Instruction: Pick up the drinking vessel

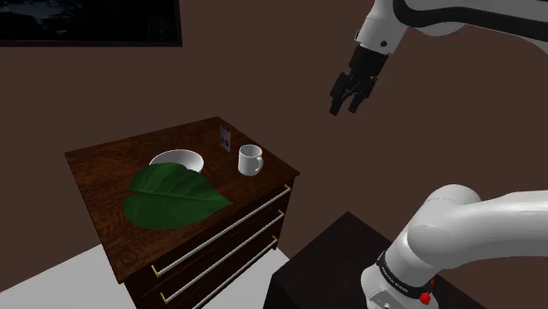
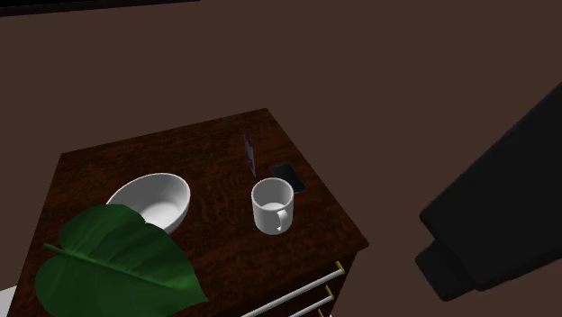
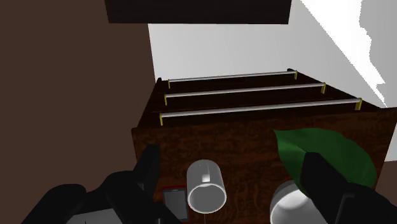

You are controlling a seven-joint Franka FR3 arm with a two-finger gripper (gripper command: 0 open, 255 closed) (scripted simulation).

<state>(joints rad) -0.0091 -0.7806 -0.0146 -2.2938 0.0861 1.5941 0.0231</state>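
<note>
A white mug [image 1: 249, 160] with a handle stands upright on a dark wooden dresser [image 1: 97, 167], near its right corner in the shoulder view. My black gripper [image 1: 349, 95] hangs in the air well above and to the right of the mug, touching nothing. In the wrist view the mug [image 3: 206, 186] appears between my two fingers [image 3: 149, 168], far below them, and the gripper [image 3: 236, 178] is open. The second exterior view has the mug [image 2: 273, 205] close to the dresser's right edge.
A white bowl [image 1: 178, 161] sits left of the mug, with a large green leaf [image 1: 171, 195] in front of it. A small upright card [image 2: 249, 155] and a dark phone [image 2: 290, 177] lie behind the mug. Drawer handles [image 3: 232, 93] line the dresser's front.
</note>
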